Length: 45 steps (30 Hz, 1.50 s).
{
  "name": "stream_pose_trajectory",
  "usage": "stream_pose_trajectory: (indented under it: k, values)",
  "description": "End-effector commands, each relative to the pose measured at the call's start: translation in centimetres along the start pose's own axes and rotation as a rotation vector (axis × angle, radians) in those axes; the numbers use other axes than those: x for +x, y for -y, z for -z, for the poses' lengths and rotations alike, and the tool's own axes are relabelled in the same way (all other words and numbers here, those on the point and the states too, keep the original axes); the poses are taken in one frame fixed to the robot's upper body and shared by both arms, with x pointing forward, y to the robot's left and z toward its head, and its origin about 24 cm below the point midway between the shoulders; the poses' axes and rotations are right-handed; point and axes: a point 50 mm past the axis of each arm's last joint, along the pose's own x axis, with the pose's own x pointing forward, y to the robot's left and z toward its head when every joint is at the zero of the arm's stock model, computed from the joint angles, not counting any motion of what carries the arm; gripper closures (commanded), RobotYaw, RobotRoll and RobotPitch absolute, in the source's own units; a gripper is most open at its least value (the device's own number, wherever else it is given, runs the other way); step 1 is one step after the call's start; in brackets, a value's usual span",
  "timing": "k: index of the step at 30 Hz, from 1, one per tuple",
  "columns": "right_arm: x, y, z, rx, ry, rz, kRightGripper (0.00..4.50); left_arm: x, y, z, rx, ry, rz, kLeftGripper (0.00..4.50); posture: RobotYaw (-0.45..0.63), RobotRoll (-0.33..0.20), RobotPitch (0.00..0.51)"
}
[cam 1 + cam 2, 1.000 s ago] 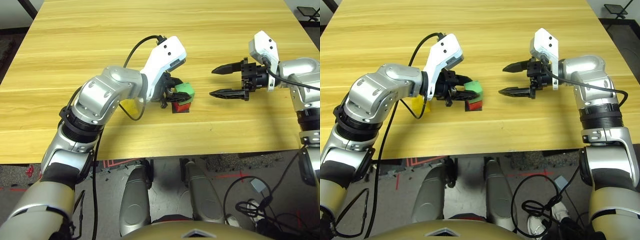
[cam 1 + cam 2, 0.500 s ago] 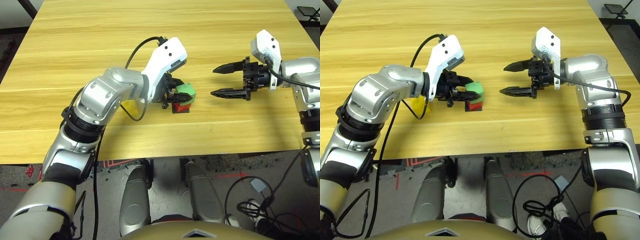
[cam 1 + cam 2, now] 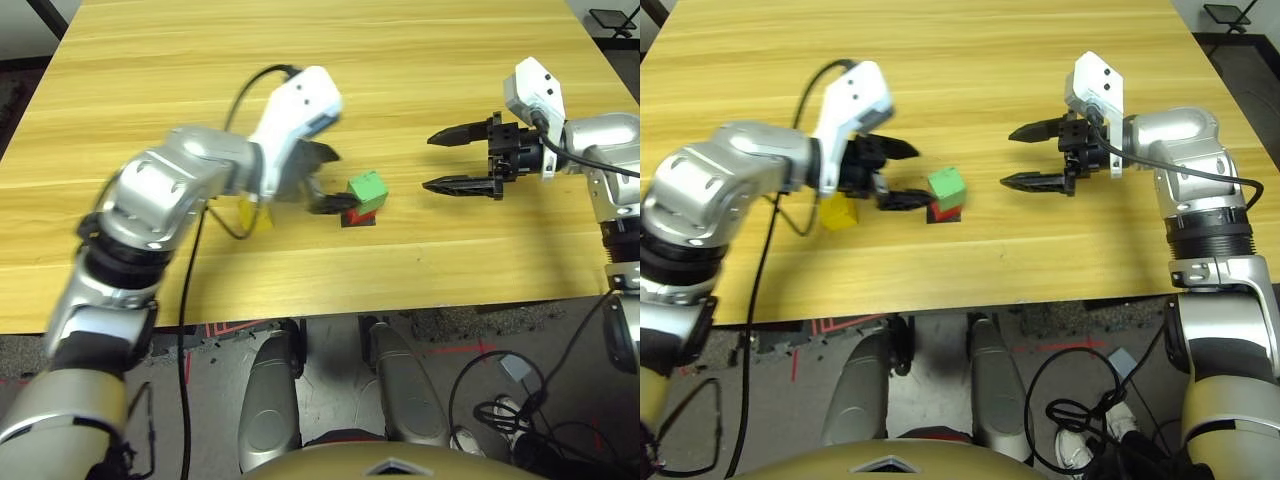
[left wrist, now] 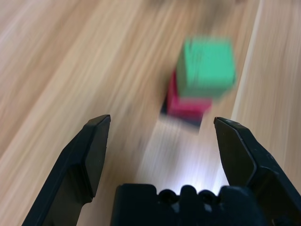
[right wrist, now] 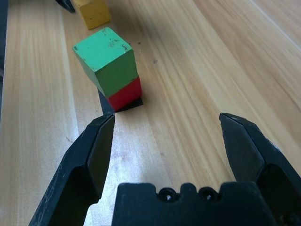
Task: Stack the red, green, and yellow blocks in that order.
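Pale wood-grained tabletop spreads out beneath both arms, with grey floor past its near edge and a loose black cable coiled down there on the robot's right. Over the tabletop, the left gripper stands with its jaws spread and nothing between them, near the small stack; the right gripper is on the other side, its jaws also wide apart and empty. Between the two lies a flat black patch, and on it sits the red block, with the green block resting on top, turned a little out of line with the one below but staying up without any grip. Well to the robot's left of that pair, the yellow block sits by itself on the wood, partly behind the left arm's cable in the head view. So two of the three are stacked, in the right order from the bottom, and one placement remains: the yellow block has to be picked up and set on the green one, gently, since the twisted joint could be nudged loose.
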Motion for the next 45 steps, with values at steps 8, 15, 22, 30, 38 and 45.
stream_pose_trajectory:
  k: [8,15,22,30,38,45]
  values:
    - [0.5,0.9,-0.5,-0.021,0.016,-0.011,0.00,-2.9,-1.2,3.5,0.040,-0.123,-0.035,0.01,0.14,-0.006,0.260]
    - [0.4,1.2,-0.7,-0.028,0.015,-0.009,0.00,-1.4,-0.4,4.8,0.052,-0.131,-0.003,0.01,0.13,-0.017,0.256]
    - [0.3,1.3,-0.7,-0.028,0.013,-0.003,0.00,-0.1,-0.5,5.3,0.082,-0.117,-0.007,0.01,0.13,-0.020,0.255]
    - [0.3,1.3,-0.8,-0.025,0.021,0.005,0.00,0.6,-0.4,5.9,0.068,-0.148,0.011,1.26,0.12,-0.019,0.255]
    - [0.4,1.4,-0.8,-0.020,0.028,0.020,0.00,-0.3,-1.5,3.2,0.081,-0.128,-0.019,2.43,0.13,-0.006,0.251]
    - [0.8,1.2,-0.5,-0.012,0.038,0.019,0.00,0.1,-2.4,-3.8,0.147,-0.022,0.021,2.43,0.14,0.018,0.247]
